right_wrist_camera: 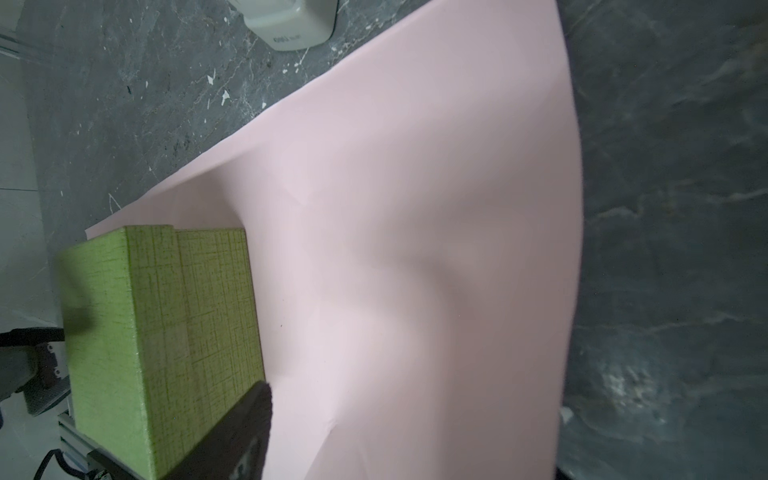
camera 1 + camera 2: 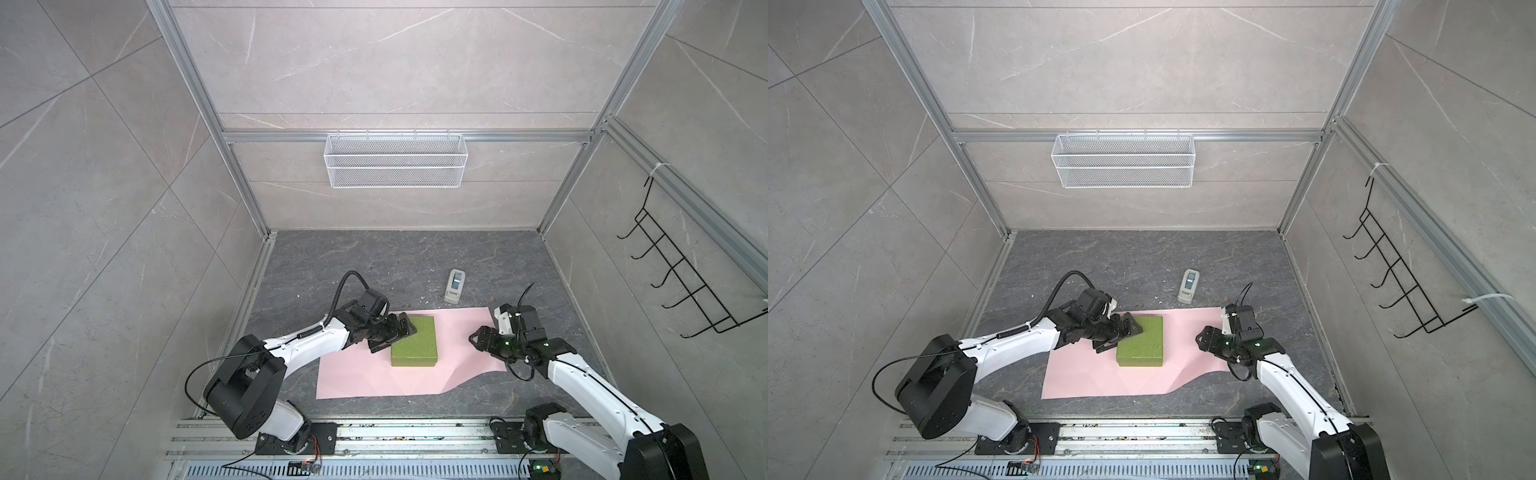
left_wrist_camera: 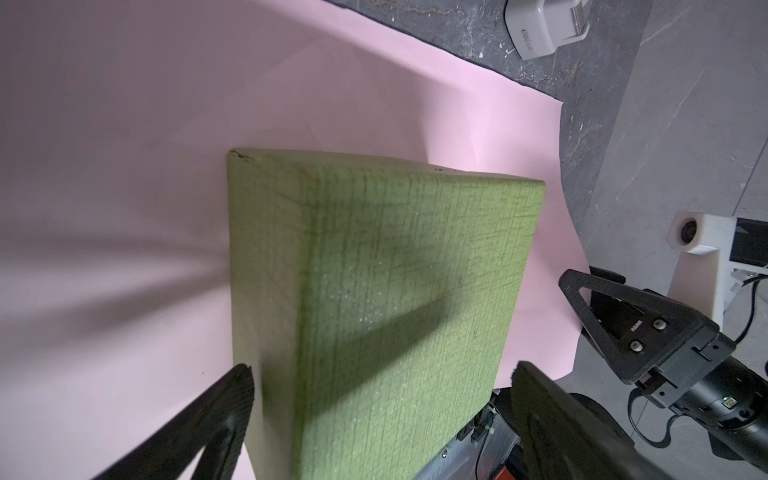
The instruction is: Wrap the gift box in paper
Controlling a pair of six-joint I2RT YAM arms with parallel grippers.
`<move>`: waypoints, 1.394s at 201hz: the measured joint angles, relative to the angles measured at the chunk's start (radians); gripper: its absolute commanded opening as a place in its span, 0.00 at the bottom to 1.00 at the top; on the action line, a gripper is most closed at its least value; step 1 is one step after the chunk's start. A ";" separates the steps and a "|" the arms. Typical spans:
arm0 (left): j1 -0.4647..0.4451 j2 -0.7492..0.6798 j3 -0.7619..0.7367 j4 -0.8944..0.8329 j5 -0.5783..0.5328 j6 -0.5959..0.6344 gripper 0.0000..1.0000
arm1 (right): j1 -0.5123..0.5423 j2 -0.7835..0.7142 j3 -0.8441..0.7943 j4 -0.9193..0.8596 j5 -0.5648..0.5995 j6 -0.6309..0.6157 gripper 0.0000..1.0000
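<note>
Gift box (image 2: 414, 343), olive-green square cardboard, rests on the pale pink paper sheet (image 2: 361, 376) in both top views; the left gripper (image 2: 394, 338) straddles its far-left corner, and the right gripper (image 2: 473, 337) is at the sheet's right edge. Left wrist view: jaws spread, not clamping. Right wrist view: right jaw state indeterminate.
</note>
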 measured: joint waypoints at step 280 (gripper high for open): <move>0.000 -0.124 0.105 -0.164 -0.106 0.075 0.98 | 0.121 -0.175 0.061 -0.198 0.115 0.094 0.00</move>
